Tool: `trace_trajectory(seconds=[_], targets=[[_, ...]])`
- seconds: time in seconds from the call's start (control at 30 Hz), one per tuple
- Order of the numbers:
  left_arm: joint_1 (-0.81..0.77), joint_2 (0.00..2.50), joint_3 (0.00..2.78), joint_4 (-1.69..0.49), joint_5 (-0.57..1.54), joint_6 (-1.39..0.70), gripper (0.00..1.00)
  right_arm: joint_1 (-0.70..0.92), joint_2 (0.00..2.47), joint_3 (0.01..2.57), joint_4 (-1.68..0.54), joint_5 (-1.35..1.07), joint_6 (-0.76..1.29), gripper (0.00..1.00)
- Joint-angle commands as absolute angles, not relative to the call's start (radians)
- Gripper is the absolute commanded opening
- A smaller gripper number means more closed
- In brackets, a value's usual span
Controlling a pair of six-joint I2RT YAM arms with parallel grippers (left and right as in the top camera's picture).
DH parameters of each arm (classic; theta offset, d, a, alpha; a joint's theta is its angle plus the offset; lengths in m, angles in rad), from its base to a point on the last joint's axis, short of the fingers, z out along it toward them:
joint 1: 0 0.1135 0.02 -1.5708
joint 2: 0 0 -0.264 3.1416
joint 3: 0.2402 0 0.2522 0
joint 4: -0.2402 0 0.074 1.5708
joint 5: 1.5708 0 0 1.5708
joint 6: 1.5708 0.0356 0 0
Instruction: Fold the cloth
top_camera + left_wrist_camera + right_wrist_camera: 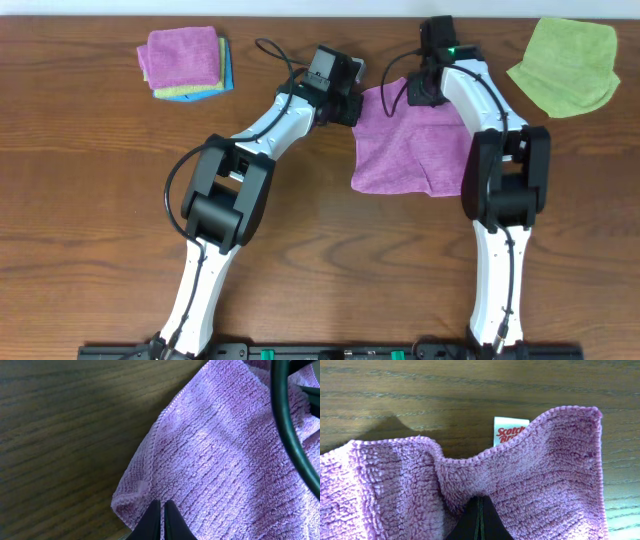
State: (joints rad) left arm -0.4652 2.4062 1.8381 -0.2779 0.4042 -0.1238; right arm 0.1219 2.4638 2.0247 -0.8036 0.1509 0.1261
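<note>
Brown wood-grain tbl (pixel 90 200); even light

cloth (pixel 400 155): purple | tag (pixel 509 430): white, seemingly red print | table (pixel 100 200): brown woodgrain

left end effector (pixel 352 106), right end effector (pixel 421 93) pinch cloth (pixel 400 152).

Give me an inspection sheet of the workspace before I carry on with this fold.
Surface: brown wood-grain table.
Job's things: purple cloth at centre, mostly flat, not yet folded; white tag at its far edge.
Clutter: stack of folded cloths far left, purple on top; lime-green cloth far right.
Jaws: left jaws shut on a cloth corner; right jaws shut on the bunched edge beside the tag.
Cables: black cable loops on both arms, one above the cloth.
Surroundings: nothing seen.
</note>
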Motion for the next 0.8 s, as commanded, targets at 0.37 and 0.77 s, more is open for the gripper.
trace_trajectory(seconds=[0.37,0.77], targets=[[-0.464,2.463,1.853,-0.279,0.28,-0.111,0.06,0.171,2.543,1.984,-0.872,0.079,0.141,0.01],[-0.414,2.463,1.858,-0.313,0.171,-0.074,0.06,0.171,2.543,1.984,-0.887,0.171,0.134,0.01]])
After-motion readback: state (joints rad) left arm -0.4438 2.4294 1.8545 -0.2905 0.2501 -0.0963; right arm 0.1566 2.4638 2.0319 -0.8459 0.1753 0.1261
